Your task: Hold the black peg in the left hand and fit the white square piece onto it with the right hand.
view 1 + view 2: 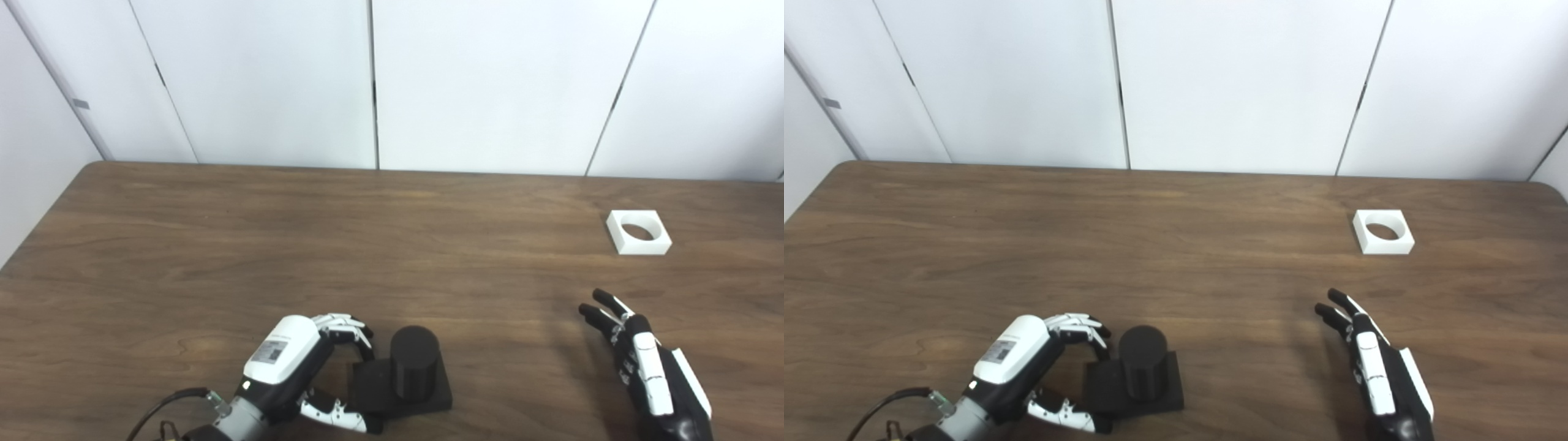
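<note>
The black peg (414, 362), a short upright cylinder on a square black base, rests on the table near the front edge. My left hand (294, 367) grips the left side of that base: curled fingers (349, 327) touch its back left corner and the thumb presses its front left corner. The white square piece (638, 232), with a round hole through it, lies flat at the far right. My right hand (643, 367) is open, palm facing left with fingers stretched out, well short of the white piece and holding nothing.
The brown wooden table (367, 245) runs back to white wall panels. Its left edge slants in at the upper left. A black cable (162, 407) trails from the left wrist at the bottom edge.
</note>
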Robot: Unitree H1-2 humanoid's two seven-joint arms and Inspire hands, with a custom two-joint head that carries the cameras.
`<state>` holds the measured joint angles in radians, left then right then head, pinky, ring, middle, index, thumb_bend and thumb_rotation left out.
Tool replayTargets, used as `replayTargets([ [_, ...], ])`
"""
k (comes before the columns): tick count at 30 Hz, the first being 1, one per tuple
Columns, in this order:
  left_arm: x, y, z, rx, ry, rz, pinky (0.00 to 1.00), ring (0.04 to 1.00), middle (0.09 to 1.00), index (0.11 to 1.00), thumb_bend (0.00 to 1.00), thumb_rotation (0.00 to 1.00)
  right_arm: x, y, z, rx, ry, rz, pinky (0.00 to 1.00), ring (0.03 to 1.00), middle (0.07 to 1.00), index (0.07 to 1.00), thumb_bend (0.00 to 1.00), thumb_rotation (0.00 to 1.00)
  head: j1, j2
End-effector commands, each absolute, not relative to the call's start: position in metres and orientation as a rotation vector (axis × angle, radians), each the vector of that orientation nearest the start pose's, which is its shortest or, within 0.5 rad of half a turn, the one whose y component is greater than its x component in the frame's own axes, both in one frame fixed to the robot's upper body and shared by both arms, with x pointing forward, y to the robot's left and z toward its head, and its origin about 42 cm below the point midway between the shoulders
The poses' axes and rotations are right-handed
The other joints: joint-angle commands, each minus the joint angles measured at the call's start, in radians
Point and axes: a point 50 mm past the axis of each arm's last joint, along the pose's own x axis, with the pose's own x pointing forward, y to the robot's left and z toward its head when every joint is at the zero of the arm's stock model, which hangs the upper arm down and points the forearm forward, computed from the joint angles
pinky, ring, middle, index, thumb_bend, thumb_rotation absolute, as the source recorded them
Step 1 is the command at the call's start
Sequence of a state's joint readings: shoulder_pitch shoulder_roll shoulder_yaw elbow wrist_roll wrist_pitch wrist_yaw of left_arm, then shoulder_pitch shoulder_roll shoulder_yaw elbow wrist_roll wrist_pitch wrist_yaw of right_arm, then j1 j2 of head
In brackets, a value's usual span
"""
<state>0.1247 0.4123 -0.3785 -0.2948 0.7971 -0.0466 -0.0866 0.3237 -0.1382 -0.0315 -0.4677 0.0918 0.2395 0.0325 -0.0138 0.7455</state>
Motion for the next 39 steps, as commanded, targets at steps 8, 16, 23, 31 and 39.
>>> replayTargets([
  [8, 0.207, 0.233, 0.1, 1.412, -0.149, -0.449, 0.85, 0.796, 0.722, 0.488, 0.52, 0.06, 0.177, -0.261, 0.145, -0.054, 0.057, -0.008, 0.99, 0.893, 0.831, 0.879, 0.5, 1.0, 0.003, -0.001],
  [16, 0.208, 0.236, 0.098, 1.386, -0.172, -0.415, 0.82, 0.774, 0.705, 0.487, 0.52, 0.06, 0.177, -0.26, 0.146, -0.054, 0.061, -0.01, 1.0, 0.894, 0.826, 0.872, 0.5, 1.0, -0.061, -0.003],
  [23, 0.211, 0.248, 0.102, 1.375, -0.155, -0.421, 0.83, 0.777, 0.716, 0.487, 0.52, 0.06, 0.199, -0.277, 0.172, -0.374, -0.027, 0.008, 0.84, 0.858, 0.842, 0.852, 0.5, 0.5, -0.156, -0.012],
  [31, 0.208, 0.251, 0.102, 1.351, -0.146, -0.42, 0.8, 0.77, 0.715, 0.487, 0.52, 0.06, 0.265, -0.318, 0.226, -0.886, -0.088, 0.036, 0.85, 0.899, 0.873, 0.847, 0.79, 0.21, -0.229, -0.029],
  [39, 0.207, 0.248, 0.106, 1.335, -0.153, -0.413, 0.78, 0.766, 0.708, 0.487, 0.52, 0.05, 0.311, -0.347, 0.248, -1.22, -0.063, 0.084, 0.98, 0.991, 0.95, 0.877, 0.87, 0.16, -0.259, -0.039],
])
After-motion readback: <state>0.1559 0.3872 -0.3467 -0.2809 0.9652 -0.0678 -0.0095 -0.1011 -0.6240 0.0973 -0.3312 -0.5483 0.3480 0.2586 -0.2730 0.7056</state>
